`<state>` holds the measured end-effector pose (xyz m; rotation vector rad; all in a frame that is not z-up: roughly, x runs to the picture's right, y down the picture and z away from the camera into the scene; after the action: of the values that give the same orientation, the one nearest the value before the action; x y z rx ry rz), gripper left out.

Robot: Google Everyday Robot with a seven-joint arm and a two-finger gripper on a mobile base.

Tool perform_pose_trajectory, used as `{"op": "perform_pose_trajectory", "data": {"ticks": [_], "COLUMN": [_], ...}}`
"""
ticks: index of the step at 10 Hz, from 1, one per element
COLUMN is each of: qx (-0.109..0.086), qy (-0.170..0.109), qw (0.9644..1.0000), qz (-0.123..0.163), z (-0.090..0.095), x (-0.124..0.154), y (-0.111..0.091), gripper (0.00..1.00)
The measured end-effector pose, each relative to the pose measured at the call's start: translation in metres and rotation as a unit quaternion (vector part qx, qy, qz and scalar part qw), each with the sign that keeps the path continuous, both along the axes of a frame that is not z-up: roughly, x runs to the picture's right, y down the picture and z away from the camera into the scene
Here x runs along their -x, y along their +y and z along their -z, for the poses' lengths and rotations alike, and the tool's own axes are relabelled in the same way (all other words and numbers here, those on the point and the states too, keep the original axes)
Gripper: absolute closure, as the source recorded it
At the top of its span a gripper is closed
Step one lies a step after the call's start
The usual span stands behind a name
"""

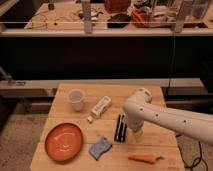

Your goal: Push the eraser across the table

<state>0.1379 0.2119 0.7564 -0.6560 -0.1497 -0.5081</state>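
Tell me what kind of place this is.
Likely a robotics lab: a cluttered workbench with cables behind, and a table holding test props like the eraser, with the gripper beside it.

You are looking at a pale wooden table [65,95] showing a smooth, matt plank surface. The eraser [120,128] is lying on it, matt black, with the gripper [136,134] sitting just to its right at the end of a smooth, off-white, plastic-looking arm [170,120]. The orange plate [64,141] is catching a soft gloss, the blue sponge [100,148] is looking rough and porous, and the cup [76,99] is appearing as translucent plastic.
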Motion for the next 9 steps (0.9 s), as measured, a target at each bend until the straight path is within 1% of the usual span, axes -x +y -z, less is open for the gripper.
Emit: {"op": "perform_pose_trajectory", "data": {"ticks": [1, 3, 5, 6, 7, 8, 9], "qx": [0.001, 0.001, 0.003, 0.003, 0.005, 0.006, 0.007], "qy": [-0.001, -0.002, -0.003, -0.004, -0.005, -0.007, -0.008], "qw": [1.0, 1.0, 1.0, 0.9999, 0.9999, 0.9999, 0.9998], "qz": [0.002, 0.005, 0.006, 0.009, 0.011, 0.013, 0.014], "z": [-0.002, -0.005, -0.007, -0.01, -0.013, -0.016, -0.018], "x": [0.002, 0.004, 0.005, 0.006, 0.007, 0.01, 0.012], "y": [0.001, 0.002, 0.004, 0.005, 0.007, 0.008, 0.009], "gripper": [0.33, 0.43, 0.63, 0.75, 0.83, 0.95, 1.0]}}
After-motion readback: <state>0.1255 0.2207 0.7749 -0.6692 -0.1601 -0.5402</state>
